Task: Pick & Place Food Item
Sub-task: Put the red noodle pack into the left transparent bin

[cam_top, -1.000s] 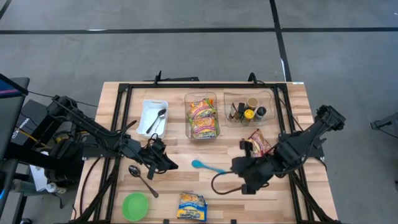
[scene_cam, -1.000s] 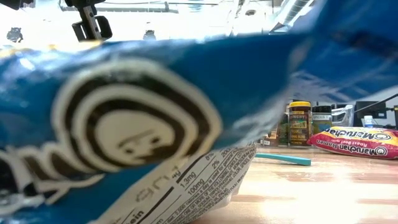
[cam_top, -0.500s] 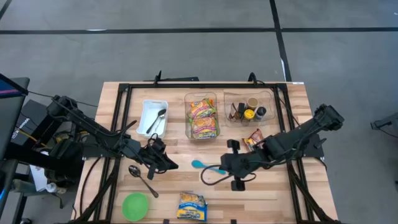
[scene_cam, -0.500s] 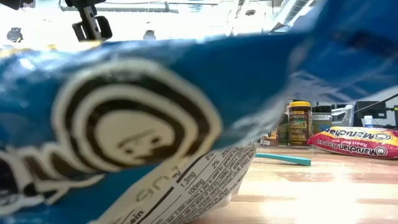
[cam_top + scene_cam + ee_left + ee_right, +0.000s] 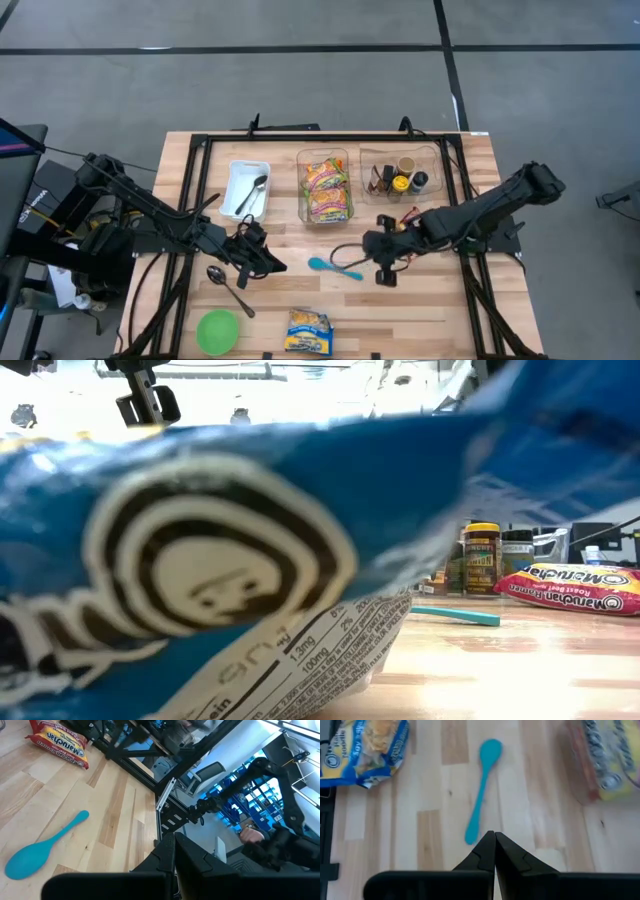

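Right gripper (image 5: pixel 372 243) fingers together, arm stretched low beside teal spoon (image 5: pixel 333 267); left gripper (image 5: pixel 272 266) together.

I see three bins (image 5: pixel 323 186) along the surface's (image 5: pixel 440 310) far edge, a noodle packet (image 5: pixel 308 332) at its near edge, a spoon (image 5: pixel 333 267) mid-surface.

On the tabletop (image 5: pixel 470 320) we've got three spoons: one teal spoon (image 5: pixel 335 268) at centre, one metal spoon (image 5: pixel 229 288) at lower left, and another metal one in the single white tray (image 5: pixel 234 180) at upper left. Two clear bins up top, the middle bin (image 5: pixel 324 154) stuffed with noodle packets, too stacked to count, and the right bin (image 5: pixel 432 152) with a cluster of small jars. One green bowl (image 5: pixel 218 331), one blue noodle bag (image 5: pixel 308 332), one red noodle packet (image 5: pixel 407 221), two arms.
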Tool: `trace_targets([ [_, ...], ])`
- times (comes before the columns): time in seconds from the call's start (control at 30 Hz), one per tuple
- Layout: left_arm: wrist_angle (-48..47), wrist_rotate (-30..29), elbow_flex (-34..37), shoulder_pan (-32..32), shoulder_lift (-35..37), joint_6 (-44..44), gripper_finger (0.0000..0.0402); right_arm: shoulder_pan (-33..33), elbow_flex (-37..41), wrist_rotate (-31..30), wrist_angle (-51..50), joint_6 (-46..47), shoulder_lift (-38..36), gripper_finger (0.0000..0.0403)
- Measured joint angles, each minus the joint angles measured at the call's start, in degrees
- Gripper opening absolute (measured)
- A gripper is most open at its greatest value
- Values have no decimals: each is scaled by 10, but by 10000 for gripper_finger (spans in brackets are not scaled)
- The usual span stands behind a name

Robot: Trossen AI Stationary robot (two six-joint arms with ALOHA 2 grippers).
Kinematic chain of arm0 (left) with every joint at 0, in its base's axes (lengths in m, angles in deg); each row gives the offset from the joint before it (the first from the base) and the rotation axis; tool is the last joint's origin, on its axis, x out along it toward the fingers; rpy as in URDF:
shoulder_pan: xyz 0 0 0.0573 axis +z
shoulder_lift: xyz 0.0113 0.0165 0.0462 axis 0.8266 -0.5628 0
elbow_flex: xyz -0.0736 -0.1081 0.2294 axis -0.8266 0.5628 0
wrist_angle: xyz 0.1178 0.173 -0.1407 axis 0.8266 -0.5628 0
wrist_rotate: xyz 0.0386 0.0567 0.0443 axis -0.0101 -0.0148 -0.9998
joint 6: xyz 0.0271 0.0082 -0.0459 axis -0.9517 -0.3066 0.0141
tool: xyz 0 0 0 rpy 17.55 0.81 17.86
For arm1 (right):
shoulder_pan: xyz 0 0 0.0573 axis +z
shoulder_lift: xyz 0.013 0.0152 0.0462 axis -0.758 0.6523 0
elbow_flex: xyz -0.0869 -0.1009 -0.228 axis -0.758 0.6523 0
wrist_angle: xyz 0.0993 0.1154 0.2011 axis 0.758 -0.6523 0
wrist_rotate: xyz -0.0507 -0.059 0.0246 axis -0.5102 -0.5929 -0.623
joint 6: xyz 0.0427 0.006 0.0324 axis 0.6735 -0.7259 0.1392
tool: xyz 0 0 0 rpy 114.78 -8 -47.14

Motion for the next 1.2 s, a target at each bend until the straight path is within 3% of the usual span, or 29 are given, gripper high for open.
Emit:
trace_targets([
  [0.23,0,0,0,0,0,0,0,-28,107,0,10,64,-121,0],
  [0.4,0,1,0,0,0,0,0,-43,162,0,-13,182,-187,0],
  [0.57,0,2,0,0,0,0,0,-55,176,1,-76,321,-206,0],
  [0.77,0,2,0,0,0,0,0,-72,176,10,-177,419,-195,0],
  [0.97,0,2,0,0,0,0,0,-80,177,14,-189,437,-192,0],
  [1.2,0,1,0,0,0,0,0,-79,176,14,-136,387,-192,0],
])
